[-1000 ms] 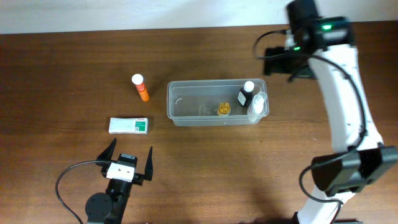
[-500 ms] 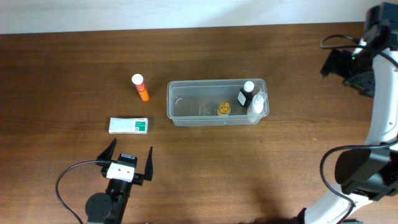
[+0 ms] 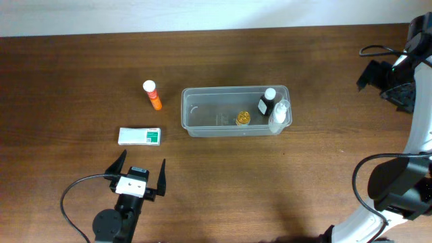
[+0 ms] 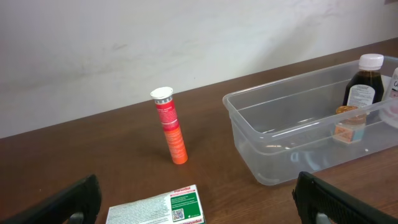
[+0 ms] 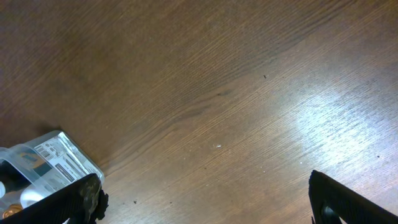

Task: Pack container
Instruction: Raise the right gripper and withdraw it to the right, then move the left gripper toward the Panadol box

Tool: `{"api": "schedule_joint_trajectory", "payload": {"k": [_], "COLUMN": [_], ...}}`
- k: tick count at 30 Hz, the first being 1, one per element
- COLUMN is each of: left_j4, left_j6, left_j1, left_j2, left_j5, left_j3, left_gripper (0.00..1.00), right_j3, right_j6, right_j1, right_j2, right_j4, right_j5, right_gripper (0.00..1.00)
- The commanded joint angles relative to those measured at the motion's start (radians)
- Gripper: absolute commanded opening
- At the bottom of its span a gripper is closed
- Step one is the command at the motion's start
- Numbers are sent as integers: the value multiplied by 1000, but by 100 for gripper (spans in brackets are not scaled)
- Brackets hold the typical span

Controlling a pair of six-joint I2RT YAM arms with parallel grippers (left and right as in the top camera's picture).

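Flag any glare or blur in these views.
Overhead: sharp and evenly lit, container contents readable. Left wrist: orange tube crisp, no glare. Right wrist: broad glare patch on the table at right, wood grain legible.

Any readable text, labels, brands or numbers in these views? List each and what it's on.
No text can be read in any view.
On the white-and-green box: lines of print and a QR-like square, too small to read.
On the orange tube: red label, blurred.
On the dark bottle: white label, blurred.
Behind the wall of the container, right wrist view: a printed label, too small to read.
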Motion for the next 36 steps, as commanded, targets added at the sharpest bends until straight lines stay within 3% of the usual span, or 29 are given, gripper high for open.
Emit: {"api": "schedule_joint_trajectory", "payload": {"k": [1,25,29,36], "left_j4": [-5,-5,15,160], "left_j6": [16,16,16,16], "left_j1": [5,5,5,5], "left_j2": [-7,-7,-7,-7], "left_j5": [-7,-8,-71,50], "left_j3": [-2,-2,-2,-2], "left_gripper": [99,99,99,100], "right_j3": [-5,-5,-5,-5], "right_j6": [12,12,12,12], "right_j1": [-3,-3,-3,-3], "right_j2": [-7,-7,-7,-7], "right_j4": [3,3,3,3], "right_j5": [-6,-6,-6,-6], "right_gripper": [98,98,98,98]}}
